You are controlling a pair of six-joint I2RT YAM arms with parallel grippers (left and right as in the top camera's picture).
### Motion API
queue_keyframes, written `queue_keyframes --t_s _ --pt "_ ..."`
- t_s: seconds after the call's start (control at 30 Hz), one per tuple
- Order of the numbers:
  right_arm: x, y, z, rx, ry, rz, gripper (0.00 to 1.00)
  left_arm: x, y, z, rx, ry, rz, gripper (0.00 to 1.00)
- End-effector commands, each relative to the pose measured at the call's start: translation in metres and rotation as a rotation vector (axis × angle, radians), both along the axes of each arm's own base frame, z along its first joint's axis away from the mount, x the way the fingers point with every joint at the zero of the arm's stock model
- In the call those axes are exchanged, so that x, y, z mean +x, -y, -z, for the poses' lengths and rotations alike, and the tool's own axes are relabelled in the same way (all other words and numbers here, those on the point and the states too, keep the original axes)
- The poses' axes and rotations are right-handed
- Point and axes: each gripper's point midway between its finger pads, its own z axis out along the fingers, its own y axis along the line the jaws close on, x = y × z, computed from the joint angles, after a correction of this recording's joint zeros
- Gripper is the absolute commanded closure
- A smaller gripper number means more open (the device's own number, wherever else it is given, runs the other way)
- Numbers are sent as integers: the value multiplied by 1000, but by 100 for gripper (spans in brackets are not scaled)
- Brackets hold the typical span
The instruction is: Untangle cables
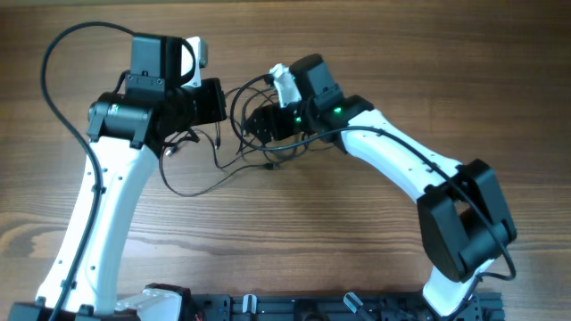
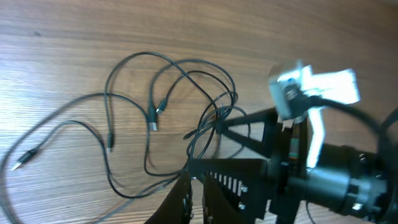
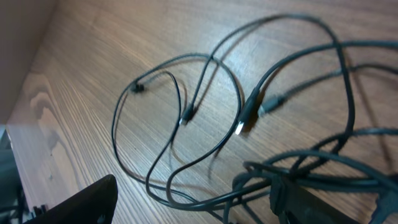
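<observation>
The cables [image 1: 241, 114] are thin dark cords with small plugs, tangled on the wooden table between my two grippers. In the left wrist view the knot of cables [image 2: 214, 118] lies just beyond my left gripper [image 2: 198, 177]. Its jaws are shut, and strands pass beneath their tips. Seen from overhead, the left gripper [image 1: 219, 100] faces the right gripper [image 1: 254, 125] across the tangle. In the right wrist view my right gripper [image 3: 193, 193] stands open. Cables [image 3: 242, 115] cross the gap between its fingers and bunch against the right finger [image 3: 323, 202].
Loose loops and plug ends trail toward the table's front left [image 1: 192, 193]. The thicker black arm cable [image 1: 53, 80] arcs over the left side. A black rail [image 1: 294, 308] runs along the near edge.
</observation>
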Motion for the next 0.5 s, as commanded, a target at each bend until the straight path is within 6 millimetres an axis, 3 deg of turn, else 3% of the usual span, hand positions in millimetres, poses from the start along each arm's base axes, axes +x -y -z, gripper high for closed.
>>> queue_keyframes --t_s 0.0,0.33,0.47 --pt "-3 -5 7 12 -46 11 20 -7 -11 -26 28 89 -29 91" --pt "-6 7 24 -73 -128 139 21 -18 -13 -45 17 140 -30 91" --pt "-4 6 23 -73 -119 149 44 -20 -13 -43 19 130 -30 91"
